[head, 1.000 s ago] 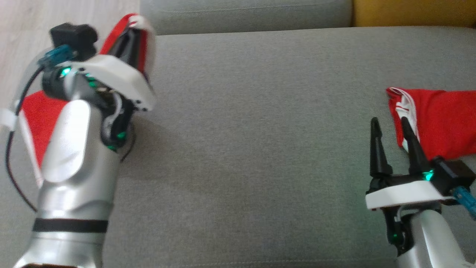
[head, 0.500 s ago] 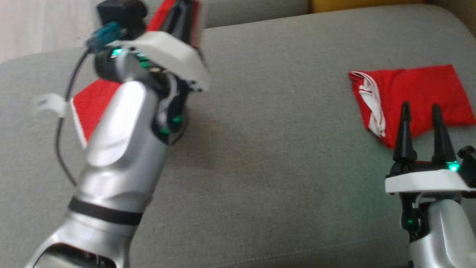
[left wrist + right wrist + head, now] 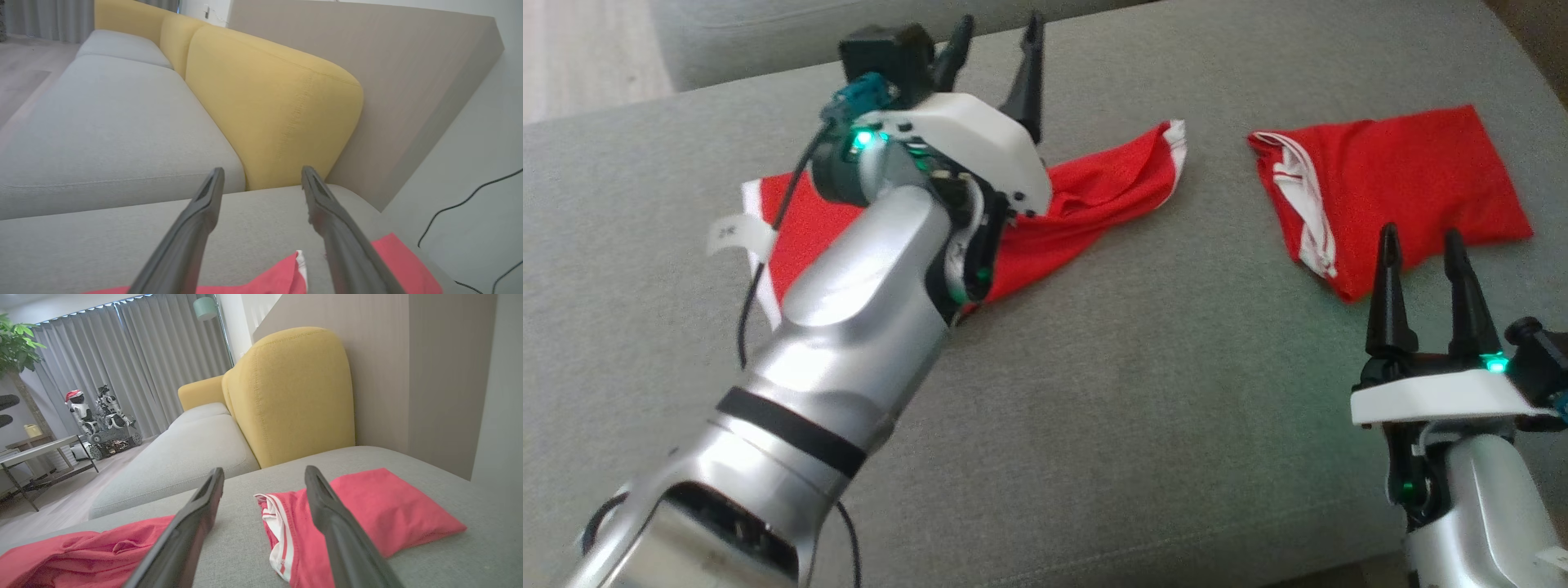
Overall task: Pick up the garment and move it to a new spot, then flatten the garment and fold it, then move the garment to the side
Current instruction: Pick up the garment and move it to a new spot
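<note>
Garment (image 3: 1094, 189) lies beneath spread left tool (image 3: 1001, 37), seemingly not touching it

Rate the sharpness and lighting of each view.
Head view: soft, evenly lit, green lamps glowing behind the left gripper and right gripper. Left wrist view: fingers smeared up close, yellow backrest crisp. Right wrist view: bright and even, folded red garment sharp.

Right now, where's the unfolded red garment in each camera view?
Head view: unfolded red garment left of centre, upper half.
Left wrist view: the garment at the bottom edge, centre.
Right wrist view: the garment in the lower left corner.
Shared landmark: folded red garment, to its right in head and right wrist views.
</note>
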Controlling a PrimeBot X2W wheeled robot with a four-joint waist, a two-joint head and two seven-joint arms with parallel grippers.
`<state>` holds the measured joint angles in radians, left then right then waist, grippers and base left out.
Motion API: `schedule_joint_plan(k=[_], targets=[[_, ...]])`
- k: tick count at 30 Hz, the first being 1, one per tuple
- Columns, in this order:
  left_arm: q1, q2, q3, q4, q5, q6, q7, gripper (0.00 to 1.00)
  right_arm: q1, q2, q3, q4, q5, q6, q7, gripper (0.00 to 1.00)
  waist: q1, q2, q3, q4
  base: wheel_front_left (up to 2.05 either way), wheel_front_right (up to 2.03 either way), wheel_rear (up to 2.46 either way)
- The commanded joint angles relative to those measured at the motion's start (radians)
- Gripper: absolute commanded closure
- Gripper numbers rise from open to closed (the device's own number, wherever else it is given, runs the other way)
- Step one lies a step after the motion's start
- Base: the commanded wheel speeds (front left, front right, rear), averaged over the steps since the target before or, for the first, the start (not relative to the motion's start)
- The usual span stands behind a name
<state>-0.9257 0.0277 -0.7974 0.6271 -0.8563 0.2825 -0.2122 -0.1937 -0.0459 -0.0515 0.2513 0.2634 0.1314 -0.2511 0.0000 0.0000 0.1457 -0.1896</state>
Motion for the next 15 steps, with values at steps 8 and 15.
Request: schedule_joint_plan(k=[8, 15], targets=[[-0.025, 0.160, 0.062, 0.053, 0.048, -0.066, -0.045, 0.00, 0.031, -0.004, 0.002, -0.033, -0.035, -0.001, -0.011, 0.00, 0.0000, 0.0000, -0.087, 0.154, 0.00, 0.00, 0.00], [0.138, 0.290, 0.086, -0.036, 0.078, -0.077, -0.049, 0.00, 0.072, -0.004, 0.022, -0.027, -0.051, -0.001, -0.007, 0.00, 0.0000, 0.0000, -0.135, 0.239, 0.00, 0.00, 0.00]])
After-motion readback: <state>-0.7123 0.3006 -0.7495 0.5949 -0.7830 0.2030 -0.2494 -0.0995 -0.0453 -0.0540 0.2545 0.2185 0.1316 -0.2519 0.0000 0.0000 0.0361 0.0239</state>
